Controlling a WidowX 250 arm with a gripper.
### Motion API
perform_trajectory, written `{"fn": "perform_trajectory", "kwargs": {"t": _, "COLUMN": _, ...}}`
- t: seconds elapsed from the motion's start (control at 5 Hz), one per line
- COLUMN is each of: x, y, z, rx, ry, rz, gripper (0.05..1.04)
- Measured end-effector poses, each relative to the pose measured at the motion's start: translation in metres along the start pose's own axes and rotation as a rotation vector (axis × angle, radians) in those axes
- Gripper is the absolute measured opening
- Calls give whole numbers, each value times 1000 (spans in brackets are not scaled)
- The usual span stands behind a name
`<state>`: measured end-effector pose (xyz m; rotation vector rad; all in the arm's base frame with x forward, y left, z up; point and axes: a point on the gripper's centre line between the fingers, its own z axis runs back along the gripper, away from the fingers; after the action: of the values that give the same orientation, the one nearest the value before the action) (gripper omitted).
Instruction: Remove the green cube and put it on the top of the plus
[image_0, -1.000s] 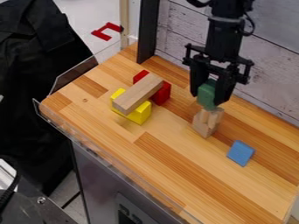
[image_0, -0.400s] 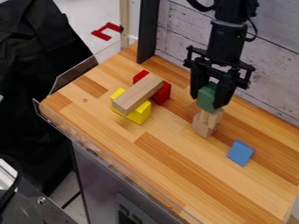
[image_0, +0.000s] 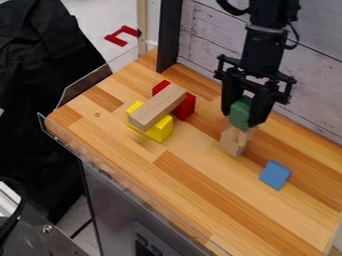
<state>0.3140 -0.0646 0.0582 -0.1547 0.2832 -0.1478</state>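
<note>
Pinching one green cube (image_0: 240, 114) between its two fingers, one on either side, the single black gripper (image_0: 241, 118) hangs over the far right part of the counter (image_0: 180, 172) in the camera view. The cube is directly above one group of pale wood (image_0: 232, 143); whether that is a single notched piece or several pieces, and whether the cube touches it, I cannot tell.

Four more blocks are on the counter. Three of them form a stack left of the gripper: one long wooden block (image_0: 157, 107) lies flat across two others, one yellow block (image_0: 160, 131) under its nearer end and one red block (image_0: 185, 109) under its farther part. The yellow block has a notch. The fourth, one blue block (image_0: 275, 175), lies by itself to the right, nearer the camera than the pale wood and apart from it.

Beyond the counter's far left edge lies one red angular shape (image_0: 121, 36). One dark post (image_0: 169, 37) stands upright at the back, beside one wall of pale planks (image_0: 204, 32).
</note>
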Motion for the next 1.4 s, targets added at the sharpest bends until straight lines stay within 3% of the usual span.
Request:
{"fn": "perform_trajectory", "kwargs": {"t": 0.2, "x": 0, "y": -2, "z": -1, "rx": -4, "ry": 3, "rz": 3, "gripper": 618}}
{"fn": "perform_trajectory", "kwargs": {"t": 0.4, "x": -2, "y": -2, "z": -3, "rx": -10, "ry": 7, "rz": 29, "gripper": 907}}
{"fn": "perform_trajectory", "kwargs": {"t": 0.6, "x": -4, "y": -1, "z": 5, "rx": 4, "ry": -26, "rz": 70, "gripper": 1012}}
{"fn": "perform_trajectory", "kwargs": {"t": 1.2, "x": -28, "y": 5, "z": 75, "rx": 94, "ry": -184, "rz": 114, "gripper": 999}}
{"fn": "perform_trajectory", "kwargs": {"t": 1.4, "x": -46, "y": 15, "z": 73, "rx": 134, "ry": -180, "rz": 160, "gripper": 999}}
